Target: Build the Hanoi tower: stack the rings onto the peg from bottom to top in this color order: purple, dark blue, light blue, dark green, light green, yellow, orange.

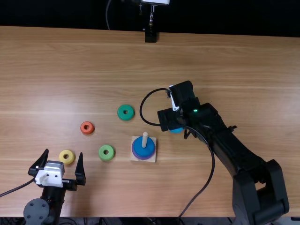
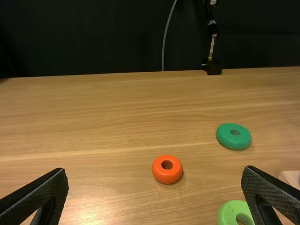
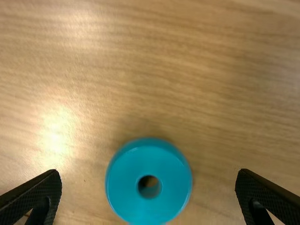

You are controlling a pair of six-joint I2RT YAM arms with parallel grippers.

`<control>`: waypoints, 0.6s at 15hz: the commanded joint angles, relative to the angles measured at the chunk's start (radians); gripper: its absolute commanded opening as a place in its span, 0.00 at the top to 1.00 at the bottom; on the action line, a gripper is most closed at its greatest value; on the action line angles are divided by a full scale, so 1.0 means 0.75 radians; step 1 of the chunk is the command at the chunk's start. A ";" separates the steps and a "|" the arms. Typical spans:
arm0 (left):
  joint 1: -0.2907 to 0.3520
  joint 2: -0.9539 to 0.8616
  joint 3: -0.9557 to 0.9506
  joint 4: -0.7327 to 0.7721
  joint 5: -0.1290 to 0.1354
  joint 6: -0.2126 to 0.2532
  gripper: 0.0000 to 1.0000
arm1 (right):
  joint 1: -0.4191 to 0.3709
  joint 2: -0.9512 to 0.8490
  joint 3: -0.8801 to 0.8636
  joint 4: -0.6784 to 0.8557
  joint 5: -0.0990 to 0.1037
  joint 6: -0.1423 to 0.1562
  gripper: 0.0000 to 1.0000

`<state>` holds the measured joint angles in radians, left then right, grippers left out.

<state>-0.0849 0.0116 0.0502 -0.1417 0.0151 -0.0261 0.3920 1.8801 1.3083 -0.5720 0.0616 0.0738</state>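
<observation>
Top view: wooden table (image 1: 234, 65), black backdrop (image 1: 234, 18).

The counter (image 1: 225, 61) is light brown, streaked with darker wood grain. The peg (image 1: 145, 137) and base (image 1: 154, 158) are pale wood. The rings are purple (image 1: 135, 155), dark blue (image 1: 146, 149), light blue (image 3: 123, 192), dark green (image 1: 120, 113), light green (image 1: 101, 153), yellow (image 1: 62, 158) and orange (image 1: 83, 130). The left claw (image 1: 63, 152) is black and white, the right claw (image 1: 169, 119) mostly black.
</observation>
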 commanded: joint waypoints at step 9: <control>0.011 -0.016 -0.067 -0.015 0.004 0.015 0.00 | 0.003 0.107 -0.010 -0.012 0.009 0.000 0.00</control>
<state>-0.0849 0.0120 0.0502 -0.1421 0.0147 -0.0257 0.3920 1.9396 1.3064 -0.5823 0.0635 0.0753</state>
